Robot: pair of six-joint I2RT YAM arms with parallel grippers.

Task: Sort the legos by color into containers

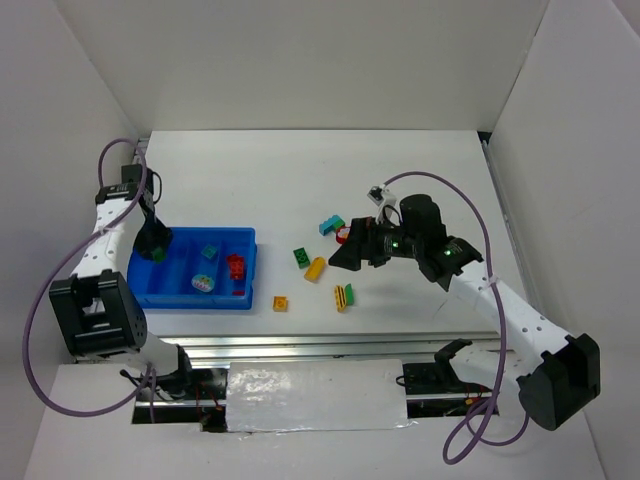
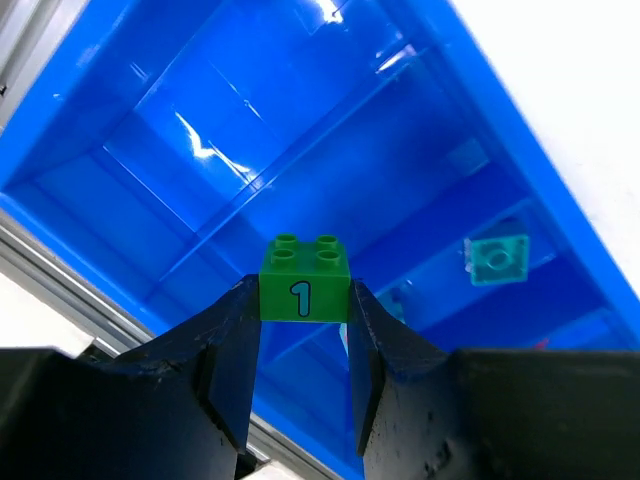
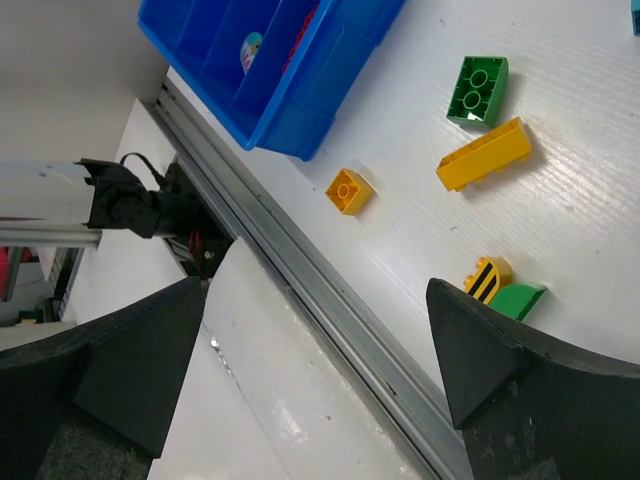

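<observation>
My left gripper (image 2: 304, 305) is shut on a green brick (image 2: 304, 280) marked "1" and holds it above the left end of the blue tray (image 2: 250, 150). In the top view this gripper (image 1: 155, 248) is over the tray's (image 1: 250, 240) leftmost compartment. In the tray lie a teal brick (image 1: 210, 252), red bricks (image 1: 236, 268) and a pale rounded piece (image 1: 202, 283). My right gripper (image 1: 345, 255) is open and empty above the table. Near it lie a green brick (image 1: 301, 257), a yellow brick (image 1: 316, 268), an orange brick (image 1: 280, 303), a striped yellow-and-green piece (image 1: 343, 297) and a teal brick (image 1: 330, 225).
A red piece (image 1: 343, 236) shows partly behind the right gripper. A metal rail (image 3: 330, 300) runs along the table's near edge, close to the tray. White walls enclose the table on three sides. The right wrist view shows the green brick (image 3: 478, 90) and yellow brick (image 3: 485, 153).
</observation>
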